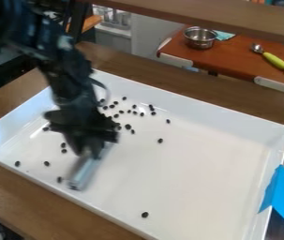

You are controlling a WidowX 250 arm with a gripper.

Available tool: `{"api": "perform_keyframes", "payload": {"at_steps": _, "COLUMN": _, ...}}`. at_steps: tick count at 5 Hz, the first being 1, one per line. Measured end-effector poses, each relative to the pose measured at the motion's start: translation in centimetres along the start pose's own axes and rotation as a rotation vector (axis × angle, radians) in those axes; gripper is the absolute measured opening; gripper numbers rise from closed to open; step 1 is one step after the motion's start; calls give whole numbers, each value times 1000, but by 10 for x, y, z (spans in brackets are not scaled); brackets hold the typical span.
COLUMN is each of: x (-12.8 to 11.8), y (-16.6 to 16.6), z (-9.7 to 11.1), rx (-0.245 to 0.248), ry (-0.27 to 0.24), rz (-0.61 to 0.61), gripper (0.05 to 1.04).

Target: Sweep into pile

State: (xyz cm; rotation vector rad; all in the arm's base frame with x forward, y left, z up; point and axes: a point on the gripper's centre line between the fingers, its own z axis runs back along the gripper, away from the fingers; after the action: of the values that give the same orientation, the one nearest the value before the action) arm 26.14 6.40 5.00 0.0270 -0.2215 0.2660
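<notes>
Gripper [94,149], black, closed around pale grey sweeping tool [87,170], long axis slanting toward near rim of white rectangular tray [213,173]; main cluster of small black beans [128,126] beyond gripper, toward far rim; sweep likely that way.

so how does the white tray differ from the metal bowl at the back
The tray is white, while the bowl is shiny silver. The tray is rectangular with corners; the bowl is round. The tray is far wider than the bowl. Both are open-topped with raised sides.
</notes>
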Motion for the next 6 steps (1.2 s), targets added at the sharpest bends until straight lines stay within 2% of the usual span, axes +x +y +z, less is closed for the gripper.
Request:
{"api": "perform_keyframes", "payload": {"at_steps": 2, "x": 6, "y": 57, "z": 4, "rx": 46, "ry": 97, "rz": 58, "gripper": 335}}
{"api": "perform_keyframes", "payload": {"at_steps": 3, "x": 1, "y": 59, "z": 11, "rx": -8, "ry": 133, "rz": 44, "gripper": 335}}
{"api": "perform_keyframes", "payload": {"at_steps": 4, "x": 8, "y": 28, "z": 41, "rx": -134, "ry": 60, "rz": 38, "gripper": 335}}
{"api": "perform_keyframes", "payload": {"at_steps": 5, "x": 8, "y": -22, "z": 65, "rx": -254, "ry": 32, "rz": -2, "gripper": 335}}
{"api": "perform_keyframes", "payload": {"at_steps": 6, "x": 7, "y": -63, "z": 72, "rx": -306, "ry": 2, "rz": -24, "gripper": 335}}
